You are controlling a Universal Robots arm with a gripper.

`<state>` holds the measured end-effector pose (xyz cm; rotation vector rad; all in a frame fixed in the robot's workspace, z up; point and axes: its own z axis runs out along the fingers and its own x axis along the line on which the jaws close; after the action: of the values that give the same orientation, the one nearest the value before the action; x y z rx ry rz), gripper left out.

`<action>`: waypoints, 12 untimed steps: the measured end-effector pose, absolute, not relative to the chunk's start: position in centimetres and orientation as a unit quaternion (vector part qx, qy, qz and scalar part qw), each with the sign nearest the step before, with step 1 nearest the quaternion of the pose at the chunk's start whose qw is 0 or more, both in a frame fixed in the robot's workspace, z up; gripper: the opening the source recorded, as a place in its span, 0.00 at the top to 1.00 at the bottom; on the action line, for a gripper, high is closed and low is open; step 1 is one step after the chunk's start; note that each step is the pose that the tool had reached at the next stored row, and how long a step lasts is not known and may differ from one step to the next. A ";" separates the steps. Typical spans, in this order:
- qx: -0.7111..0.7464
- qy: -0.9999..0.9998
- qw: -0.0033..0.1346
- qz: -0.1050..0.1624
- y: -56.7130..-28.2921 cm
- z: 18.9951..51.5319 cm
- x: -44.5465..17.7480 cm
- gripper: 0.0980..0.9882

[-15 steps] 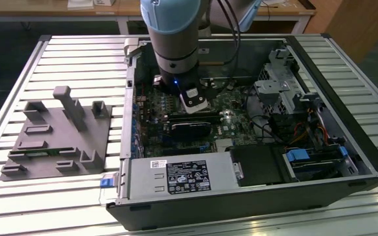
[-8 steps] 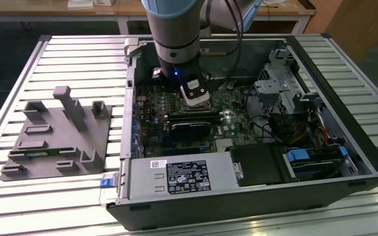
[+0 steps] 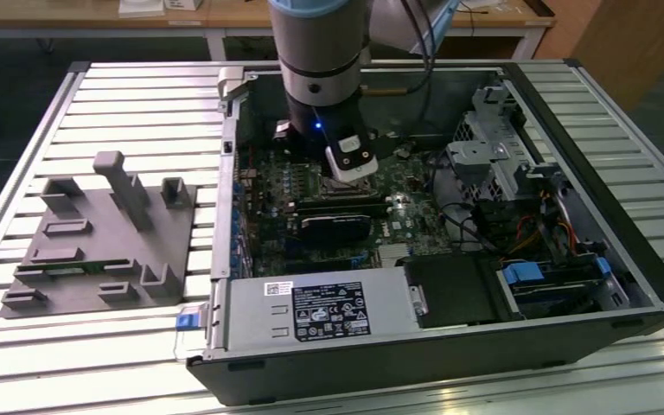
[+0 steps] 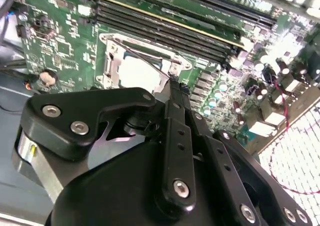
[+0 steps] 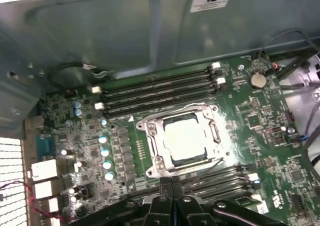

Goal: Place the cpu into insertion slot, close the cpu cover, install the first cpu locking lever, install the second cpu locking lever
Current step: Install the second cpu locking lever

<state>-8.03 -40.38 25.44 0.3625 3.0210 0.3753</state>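
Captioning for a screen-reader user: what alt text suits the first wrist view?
A pale silver cpu sits in the insertion slot of a green motherboard, framed by the closed metal cpu cover. The black gripper with jaws together hangs beside the socket.

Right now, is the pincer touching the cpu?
Apart. In the first wrist view, the cpu cover frame lies between the pincer and the pale cpu.
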 end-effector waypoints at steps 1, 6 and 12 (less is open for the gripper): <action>0.118 0.985 0.037 0.121 -40.4 25.4 -7.8 0.99; 0.119 0.985 0.036 0.117 -40.5 25.4 -6.8 0.99; 0.119 0.985 0.034 0.117 -41.0 24.9 -5.9 0.99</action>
<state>-5.94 -40.95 24.93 0.3659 3.0296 0.3596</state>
